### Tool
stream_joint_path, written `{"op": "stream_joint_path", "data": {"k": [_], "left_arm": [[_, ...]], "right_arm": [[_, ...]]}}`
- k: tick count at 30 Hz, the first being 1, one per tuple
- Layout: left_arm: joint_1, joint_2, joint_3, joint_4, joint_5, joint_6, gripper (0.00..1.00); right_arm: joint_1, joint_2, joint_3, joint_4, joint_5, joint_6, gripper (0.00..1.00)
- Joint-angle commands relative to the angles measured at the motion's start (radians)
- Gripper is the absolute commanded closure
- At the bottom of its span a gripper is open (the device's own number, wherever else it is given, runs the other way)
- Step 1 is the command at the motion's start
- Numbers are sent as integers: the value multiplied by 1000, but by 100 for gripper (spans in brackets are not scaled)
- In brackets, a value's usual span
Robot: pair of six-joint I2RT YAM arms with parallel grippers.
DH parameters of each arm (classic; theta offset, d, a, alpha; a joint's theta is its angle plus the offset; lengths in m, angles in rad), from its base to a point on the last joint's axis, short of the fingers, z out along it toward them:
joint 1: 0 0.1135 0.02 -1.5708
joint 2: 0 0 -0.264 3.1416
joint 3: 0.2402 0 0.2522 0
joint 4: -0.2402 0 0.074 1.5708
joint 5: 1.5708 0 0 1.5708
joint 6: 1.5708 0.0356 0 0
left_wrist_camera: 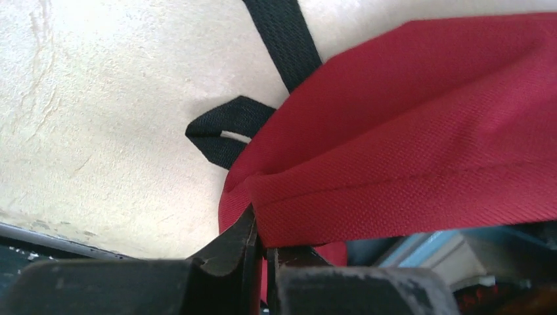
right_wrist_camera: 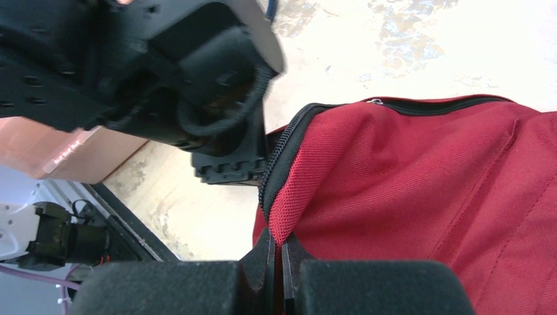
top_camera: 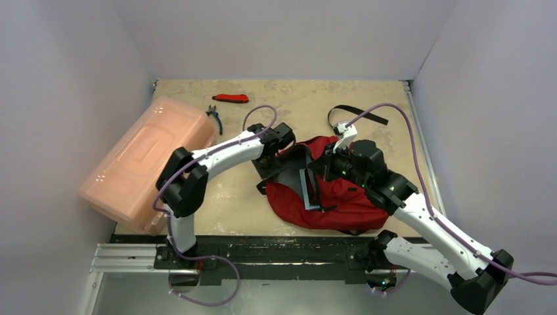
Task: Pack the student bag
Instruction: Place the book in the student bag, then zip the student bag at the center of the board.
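Note:
The student bag, a red backpack with black zippers, lies in the middle of the table with its mouth pulled apart. Inside the opening a grey-blue flat object shows. My left gripper is at the bag's left rim, shut on a fold of the red fabric. My right gripper is at the opposite rim, shut on the red edge beside the zipper. A black webbing strap trails behind the bag, and a strap loop lies beside it.
A pink translucent plastic box leans at the left wall. Pliers with blue handles and a red-handled tool lie on the table at the back. White walls enclose the table on three sides.

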Motion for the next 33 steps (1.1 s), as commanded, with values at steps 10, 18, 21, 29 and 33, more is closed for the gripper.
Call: {"op": "stream_joint_path", "data": {"k": [10,18,21,29,33], "left_arm": [[64,-502,-456,640,405,491,100],[91,-624,-661,877,555,614,100],[122,-651,-731,949,607,636,100],[125,-673,-814,931,602,575,41],[82,-687,-759,747,457,461,25]], "right_arm": [[2,111,16,63,-17,45,96],[5,265,62,-16,17,62,95],[2,236,69,-24,15,63,100],[2,177,66,55,-67,62,100],[3,180,69,61,-73,60,100]]}}
